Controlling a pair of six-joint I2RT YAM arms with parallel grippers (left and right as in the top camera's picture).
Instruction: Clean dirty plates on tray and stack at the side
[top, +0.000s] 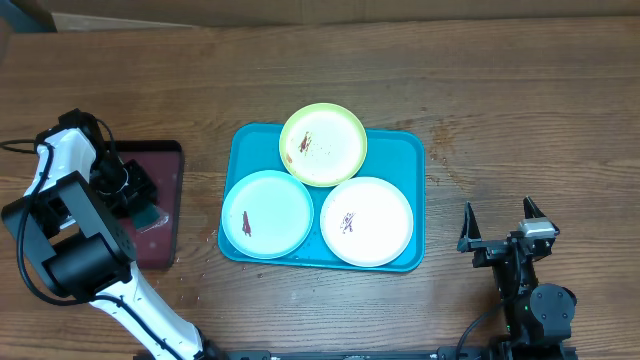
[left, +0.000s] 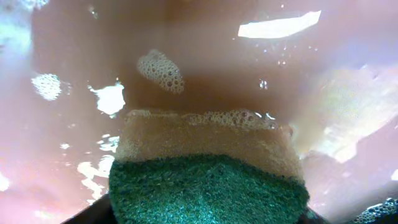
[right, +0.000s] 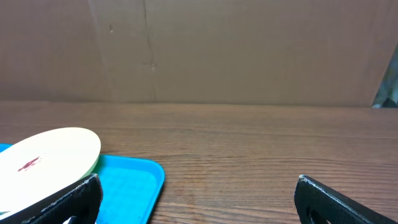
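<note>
Brown wooden table (top: 500, 80): the right gripper (top: 500, 210) stands wide open, touching nothing; the left gripper (top: 130, 190) is at a foamy green-and-tan sponge (left: 205, 168) on the wet maroon tray (top: 168, 160), and how far it is open cannot be told.

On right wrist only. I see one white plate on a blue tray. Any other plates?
Observer: Two more on the tray: a lime-green plate at the far side and a pale blue plate left of the white plate.
Operator: Dirty?
Observer: All three carry small reddish smears, and all three are on the tray.
Operator: Where's the left arm?
Observer: The left arm is over a maroon tray at the table's left, with a foamy sponge right at its jaws. I cannot tell whether they grip it.
</note>
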